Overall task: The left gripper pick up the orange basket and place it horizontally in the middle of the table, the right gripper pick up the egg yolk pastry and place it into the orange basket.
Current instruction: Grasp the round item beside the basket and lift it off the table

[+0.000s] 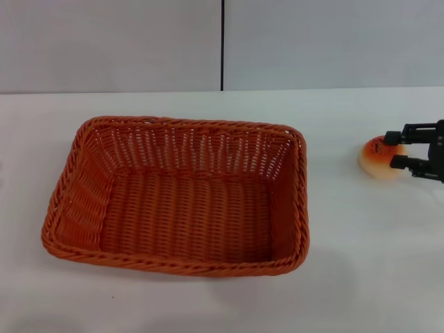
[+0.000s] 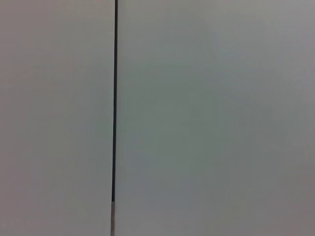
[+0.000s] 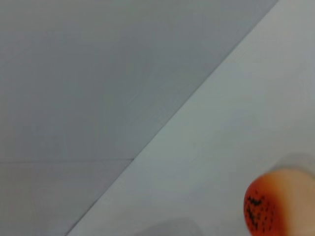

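The orange basket (image 1: 173,198) lies flat on the white table (image 1: 361,250), left of centre, long side across, with nothing in it. The egg yolk pastry (image 1: 374,161) rests on the table at the far right; in the right wrist view the pastry (image 3: 278,204) shows its orange sesame-specked top and cream side. My right gripper (image 1: 389,150) reaches in from the right edge, open, its two black fingers (image 1: 409,164) standing apart over the pastry's right part. The left gripper is out of view.
A grey wall with a dark vertical seam (image 1: 222,45) stands behind the table's far edge. The left wrist view shows only that wall and seam (image 2: 114,98). Bare tabletop lies between the basket and the pastry.
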`<action>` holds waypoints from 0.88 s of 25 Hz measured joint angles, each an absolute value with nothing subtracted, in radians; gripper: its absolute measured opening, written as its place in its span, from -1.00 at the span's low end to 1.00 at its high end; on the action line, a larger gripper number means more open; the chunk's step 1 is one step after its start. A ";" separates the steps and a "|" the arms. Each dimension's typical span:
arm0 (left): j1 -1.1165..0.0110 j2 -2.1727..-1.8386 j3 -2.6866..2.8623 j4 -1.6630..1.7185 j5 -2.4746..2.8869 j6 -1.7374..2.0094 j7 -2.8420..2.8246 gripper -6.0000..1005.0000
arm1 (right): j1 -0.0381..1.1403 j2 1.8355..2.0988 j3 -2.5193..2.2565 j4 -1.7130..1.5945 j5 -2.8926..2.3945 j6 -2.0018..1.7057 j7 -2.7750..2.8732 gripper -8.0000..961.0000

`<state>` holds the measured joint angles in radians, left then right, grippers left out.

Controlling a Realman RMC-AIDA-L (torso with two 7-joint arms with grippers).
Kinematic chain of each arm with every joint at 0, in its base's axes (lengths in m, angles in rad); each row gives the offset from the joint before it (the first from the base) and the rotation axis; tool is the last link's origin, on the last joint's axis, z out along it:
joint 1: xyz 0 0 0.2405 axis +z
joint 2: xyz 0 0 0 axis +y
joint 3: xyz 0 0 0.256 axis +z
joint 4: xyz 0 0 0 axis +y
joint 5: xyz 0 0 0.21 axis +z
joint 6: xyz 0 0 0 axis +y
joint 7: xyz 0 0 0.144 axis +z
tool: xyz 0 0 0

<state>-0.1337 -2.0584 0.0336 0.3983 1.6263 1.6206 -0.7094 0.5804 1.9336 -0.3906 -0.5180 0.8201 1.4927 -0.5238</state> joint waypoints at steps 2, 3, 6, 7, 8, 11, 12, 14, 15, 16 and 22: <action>-0.139 -2.058 0.034 0.385 1.626 1.612 -0.699 0.38 | 0.571 1.945 -0.384 -0.523 0.835 1.514 -0.523 0.08; -0.141 -2.058 0.034 0.380 1.625 1.609 -0.693 0.38 | 0.566 1.950 -0.385 -0.533 0.842 1.526 -0.523 0.08; -0.149 -2.058 0.035 0.377 1.625 1.608 -0.677 0.37 | 0.548 1.965 -0.403 -0.605 0.837 1.554 -0.512 0.08; -0.151 -2.058 0.035 0.377 1.625 1.606 -0.675 0.37 | 0.540 1.970 -0.410 -0.649 0.826 1.562 -0.504 0.08; -0.152 -2.058 0.036 0.376 1.625 1.605 -0.674 0.37 | 0.534 1.973 -0.415 -0.685 0.814 1.568 -0.495 0.08; -0.157 -2.058 0.037 0.373 1.625 1.599 -0.672 0.36 | 0.523 1.969 -0.415 -0.792 0.722 1.608 -0.468 0.08; -0.157 -2.058 0.037 0.373 1.625 1.599 -0.672 0.36 | 0.523 1.969 -0.415 -0.792 0.722 1.608 -0.468 0.08; -0.159 -2.058 0.037 0.369 1.626 1.597 -0.672 0.35 | 0.532 1.962 -0.410 -0.811 0.668 1.625 -0.466 0.08; -0.159 -2.058 0.037 0.367 1.626 1.597 -0.672 0.35 | 0.539 1.957 -0.409 -0.815 0.642 1.629 -0.465 0.08; -0.160 -2.058 0.038 0.366 1.626 1.596 -0.672 0.35 | 0.553 1.948 -0.408 -0.812 0.593 1.630 -0.465 0.08; -0.160 -2.059 0.041 0.364 1.626 1.596 -0.672 0.35 | 0.569 1.942 -0.416 -0.785 0.565 1.589 -0.481 0.08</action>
<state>-0.1595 -2.0586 0.0412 0.3638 1.6260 1.5963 -0.6719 0.5688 1.9421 -0.4161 -0.7848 0.5655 1.5894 -0.4813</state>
